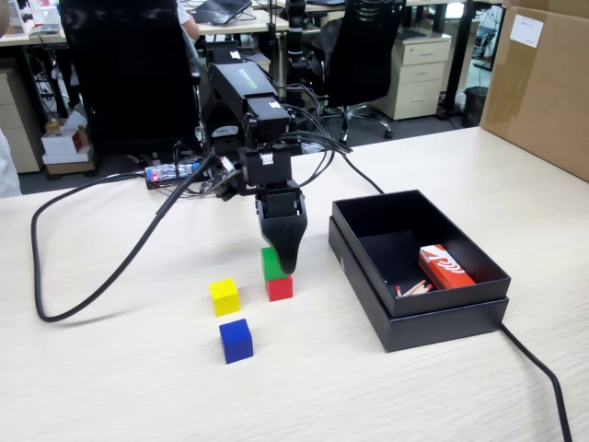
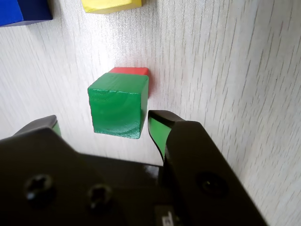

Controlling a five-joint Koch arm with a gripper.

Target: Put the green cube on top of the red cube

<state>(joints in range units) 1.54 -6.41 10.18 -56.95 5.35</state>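
**Green cube on the red cube, claw spread around it**

Where the pale wood-grain table (image 1: 110, 387) ends, an office begins: black swivel chairs (image 1: 363, 46), a drawer unit (image 1: 419, 74) and a large cardboard box (image 1: 543, 83) at the right edge in the fixed view. On the table sit a yellow cube (image 1: 224, 296), a blue cube (image 1: 236, 340) nearer the camera, and an open black box (image 1: 419, 318) holding a red-orange carton (image 1: 444, 267). A thick black cable (image 1: 83, 276) loops across the left side.

Seen from the fixed view, the green cube (image 1: 271, 263) rests on top of the red cube (image 1: 279, 288), with the arm's gripper (image 1: 285, 262) lowered over it and partly covering it; the jaws lie one behind the other there. Only the wrist view shows the gripper (image 2: 106, 129) parted, its green-lined fingers (image 2: 157, 129) standing either side of the green cube (image 2: 117, 108) with a gap visible at the right finger. Under that cube just a sliver of the red cube (image 2: 130, 71) shows.
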